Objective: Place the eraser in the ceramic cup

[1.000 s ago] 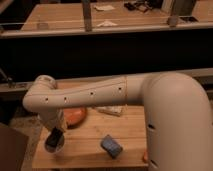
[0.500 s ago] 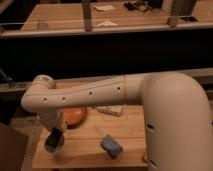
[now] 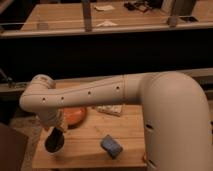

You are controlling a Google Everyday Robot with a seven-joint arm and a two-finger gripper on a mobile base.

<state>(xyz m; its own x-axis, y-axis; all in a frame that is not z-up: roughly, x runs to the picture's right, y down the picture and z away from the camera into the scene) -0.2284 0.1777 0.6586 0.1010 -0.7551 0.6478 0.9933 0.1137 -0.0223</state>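
The arm (image 3: 90,95) sweeps in from the right, folds at its elbow and drops the end effector (image 3: 55,135) just in front of the orange bowl (image 3: 75,116), slightly to the bowl's left. It hangs right over a pale round shape, which I take for the ceramic cup (image 3: 54,145). That steep, top-down pose makes sense: the opening is small, so anything going in has to come from straight above.

The eraser itself shows as the black shape between the end effector and the cup's mouth. It isn't lying anywhere on the wooden surface (image 3: 90,140) around the bowl. The end effector is released, not clenched; it stands part open.

The blue block (image 3: 112,146) sits well to the right of the bowl and nearer the front edge, out of the way. I judge this to be the drop stage; the risk is clipping the cup's rim.
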